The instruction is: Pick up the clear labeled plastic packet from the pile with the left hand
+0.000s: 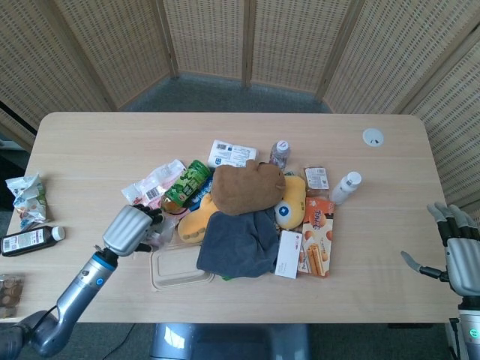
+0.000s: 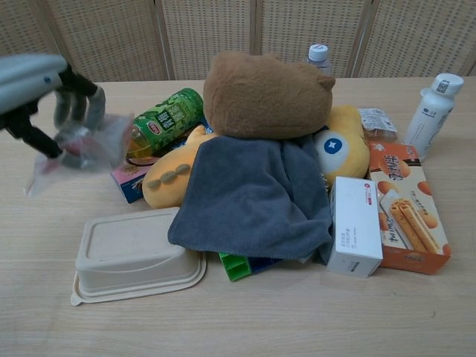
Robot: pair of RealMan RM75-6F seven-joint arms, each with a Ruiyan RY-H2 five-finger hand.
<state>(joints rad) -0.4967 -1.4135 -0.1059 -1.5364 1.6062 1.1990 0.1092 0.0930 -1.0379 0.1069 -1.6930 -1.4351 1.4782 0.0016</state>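
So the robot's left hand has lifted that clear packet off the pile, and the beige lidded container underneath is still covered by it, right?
Not quite. The left hand does hold the clear packet up, but the beige container is now uncovered, as the chest view shows.

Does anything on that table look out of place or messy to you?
The middle is a jumble: a grey cloth is draped over a yellow plush toy, with a brown plush piled on top and a green bottle lying on its side. The left hand holds a crumpled clear packet above the table.
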